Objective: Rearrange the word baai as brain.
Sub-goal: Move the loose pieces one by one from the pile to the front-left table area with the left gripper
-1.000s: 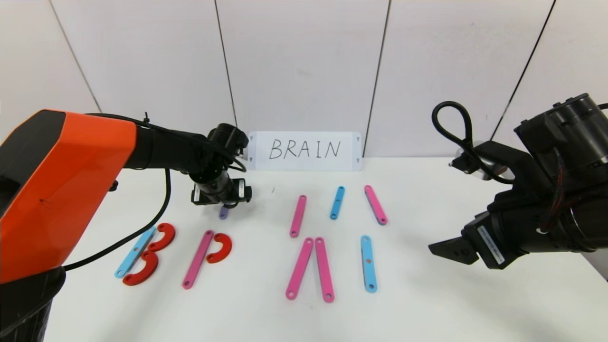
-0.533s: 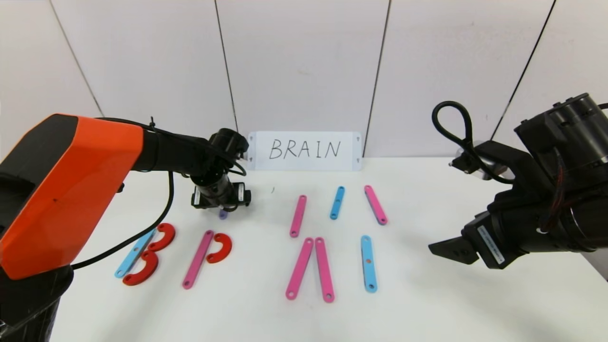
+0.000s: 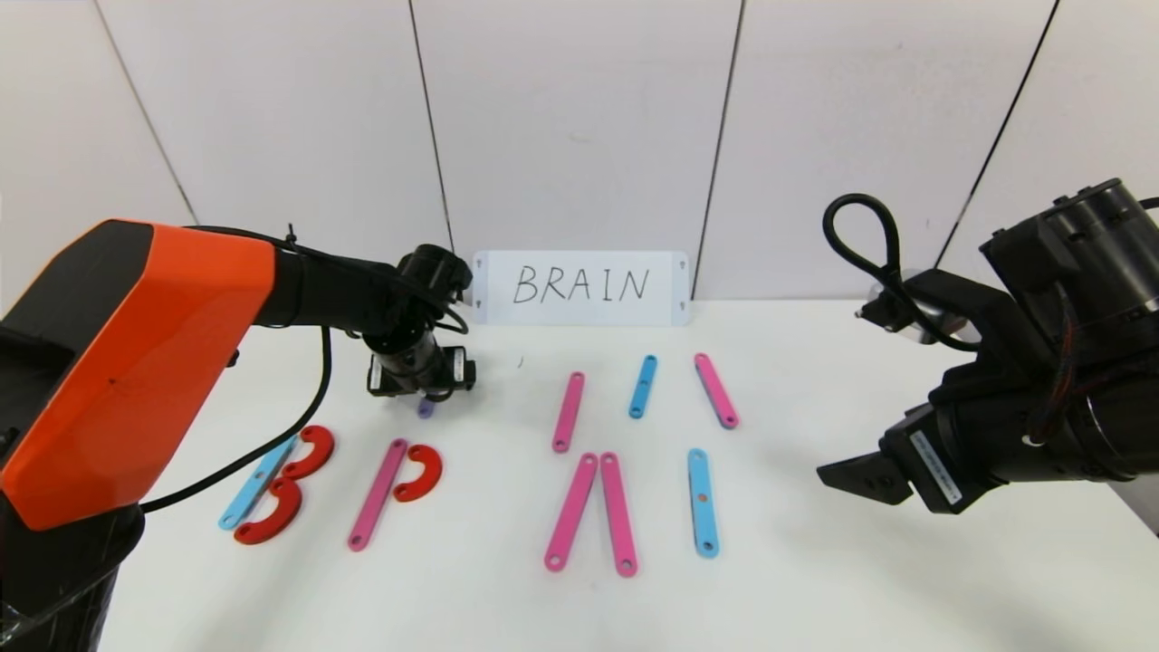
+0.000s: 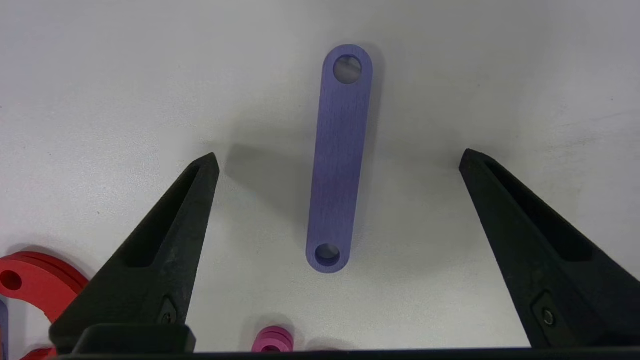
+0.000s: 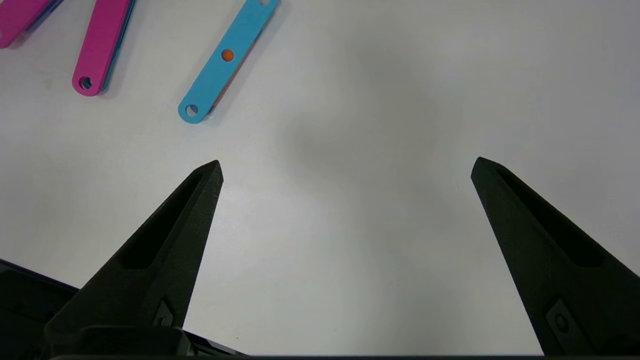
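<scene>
Left claw (image 4: 339, 157) sits low over the white bench (image 3: 815, 561), toward the far left-centre, fingers (image 4: 165, 240) spread wide with nothing between them but a purple strip (image 4: 339, 160) lying flat on the surface; neither finger touches it (wrist view shows clear bench on both sides of the strip). In the head view only the near tip of that purple strip (image 3: 426, 408) shows below the claw body. Right claw (image 5: 345, 165) hangs above bare bench at the right side, fingers equally wide apart, empty, well apart from the letters. The letter pieces lie in a near row and a far row. Near row, from the left: a blue strip (image 3: 257, 482) with two red curves (image 3: 292, 484) against it forming a B; a pink strip (image 3: 378, 494) with one red curve (image 3: 418, 473) touching its upper part, reading as a P; two pink strips (image 3: 593, 512) meeting at their far ends in an open A shape; a single blue strip (image 3: 702, 502) standing alone. Far row: a pink strip (image 3: 569, 412), a short blue strip (image 3: 643, 387), a slanted pink strip (image 3: 716, 390), each apart from the others. A white card (image 3: 579, 288) lettered BRAIN leans at the back wall.
</scene>
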Controlling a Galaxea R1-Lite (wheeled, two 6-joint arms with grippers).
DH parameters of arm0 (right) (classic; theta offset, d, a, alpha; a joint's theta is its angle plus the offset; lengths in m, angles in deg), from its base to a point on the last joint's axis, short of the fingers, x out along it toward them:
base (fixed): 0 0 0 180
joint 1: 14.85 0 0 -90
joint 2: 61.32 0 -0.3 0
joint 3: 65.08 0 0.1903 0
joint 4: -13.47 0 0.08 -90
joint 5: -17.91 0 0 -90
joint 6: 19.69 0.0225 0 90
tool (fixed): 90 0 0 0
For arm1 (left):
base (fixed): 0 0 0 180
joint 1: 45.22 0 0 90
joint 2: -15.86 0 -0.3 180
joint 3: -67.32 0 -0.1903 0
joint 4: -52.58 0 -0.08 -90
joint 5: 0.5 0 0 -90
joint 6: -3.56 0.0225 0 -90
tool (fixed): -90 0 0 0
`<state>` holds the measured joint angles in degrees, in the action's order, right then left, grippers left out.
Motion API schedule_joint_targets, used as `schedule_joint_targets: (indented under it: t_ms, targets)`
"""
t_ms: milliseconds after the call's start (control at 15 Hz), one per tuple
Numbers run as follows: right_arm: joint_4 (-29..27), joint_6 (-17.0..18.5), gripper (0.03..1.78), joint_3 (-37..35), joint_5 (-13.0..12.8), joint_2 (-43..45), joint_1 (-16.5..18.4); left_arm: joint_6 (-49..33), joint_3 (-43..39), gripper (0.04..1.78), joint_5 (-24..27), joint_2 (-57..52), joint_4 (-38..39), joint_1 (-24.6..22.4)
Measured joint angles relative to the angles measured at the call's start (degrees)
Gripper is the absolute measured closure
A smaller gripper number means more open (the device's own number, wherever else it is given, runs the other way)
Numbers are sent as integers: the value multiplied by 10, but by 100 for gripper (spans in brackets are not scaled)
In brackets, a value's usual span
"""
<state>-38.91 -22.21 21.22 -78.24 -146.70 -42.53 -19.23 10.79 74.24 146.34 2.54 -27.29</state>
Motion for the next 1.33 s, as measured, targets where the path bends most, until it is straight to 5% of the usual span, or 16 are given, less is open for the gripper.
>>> schedule_joint_targets:
  t_ms: [667,1333]
  targets:
    - [1,1,7,2,-2,0,0,-1,7,152,15,8,-10,0]
    - [1,2,7,4,-2,3,0,-29,1,154,32,-31,-57,5]
